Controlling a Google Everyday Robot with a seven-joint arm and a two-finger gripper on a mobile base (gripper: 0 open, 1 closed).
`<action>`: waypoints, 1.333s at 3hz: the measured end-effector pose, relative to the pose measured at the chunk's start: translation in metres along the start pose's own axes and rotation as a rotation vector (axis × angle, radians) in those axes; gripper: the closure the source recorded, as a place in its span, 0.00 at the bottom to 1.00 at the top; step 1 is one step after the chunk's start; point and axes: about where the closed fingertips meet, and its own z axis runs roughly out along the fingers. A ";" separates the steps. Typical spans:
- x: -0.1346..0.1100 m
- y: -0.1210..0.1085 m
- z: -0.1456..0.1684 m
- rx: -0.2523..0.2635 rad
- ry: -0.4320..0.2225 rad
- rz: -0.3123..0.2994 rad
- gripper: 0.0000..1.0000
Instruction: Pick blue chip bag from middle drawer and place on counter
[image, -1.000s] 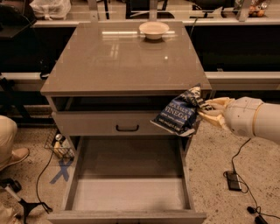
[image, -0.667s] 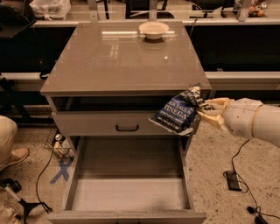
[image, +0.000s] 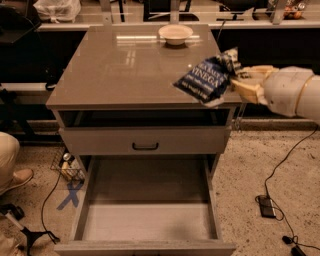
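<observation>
So the claw (image: 239, 82) comes in from the right and is clamped on the right end of the blue chip bag (image: 206, 79). The bag sticks out to its left, tilted, over the table (image: 125, 70) near its right front edge. Can't tell if the bag touches the top. The middle drawer (image: 145, 210) hangs open below, and 1 cream bowl (image: 175, 34) sits at the back.

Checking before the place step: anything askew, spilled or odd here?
Nothing looks spilled or damaged. The blue chip bag hangs tilted in the gripper at the counter's right front edge, not yet set down. The middle drawer stands pulled out with a bare floor. The cream bowl sits upright at the counter's back.
</observation>
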 end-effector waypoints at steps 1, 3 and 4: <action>-0.029 -0.035 0.027 -0.003 0.032 0.026 1.00; -0.026 -0.078 0.101 -0.052 0.164 0.113 1.00; -0.016 -0.083 0.138 -0.081 0.214 0.152 0.81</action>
